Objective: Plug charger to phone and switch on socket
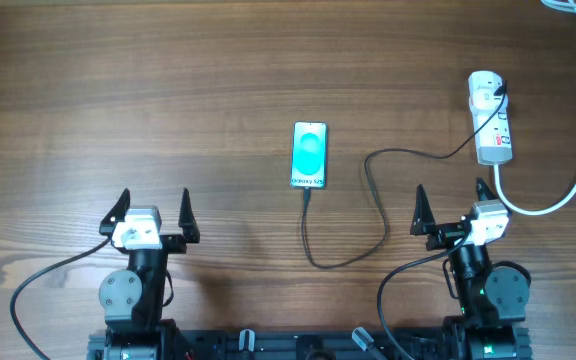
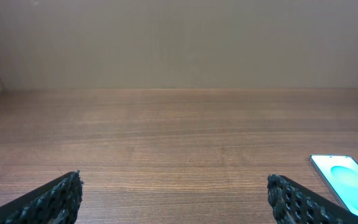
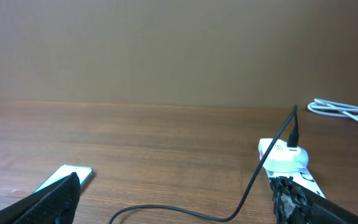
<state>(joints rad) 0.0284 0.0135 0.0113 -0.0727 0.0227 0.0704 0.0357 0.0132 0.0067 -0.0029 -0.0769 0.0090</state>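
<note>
Wooden table [image 1: 118, 80] underlies all; left gripper [image 1: 154, 203] and right gripper [image 1: 450, 200] held raised at near edge, fingers spread wide, nothing held; white power strip [image 1: 492, 135] at far right, beyond right gripper; judged rigid, light, apt to slide when pressed; Galaxy phone [image 1: 310, 155] flat at centre, screen up; judged slick, fragile, best steadied by long edges; black charger cable [image 1: 303, 228] looped between both, limp; tip at phone's near edge, seating not discernible; best gripped just behind connector.

Bench [image 1: 168, 80] matt wood-grain; phone [image 1: 309, 155] screen glossy; socket [image 1: 492, 125] smooth white plastic; charger [image 1: 408, 152] cable matt black; left end effector pads [image 2: 55, 202] rough, knobbly black.
</note>
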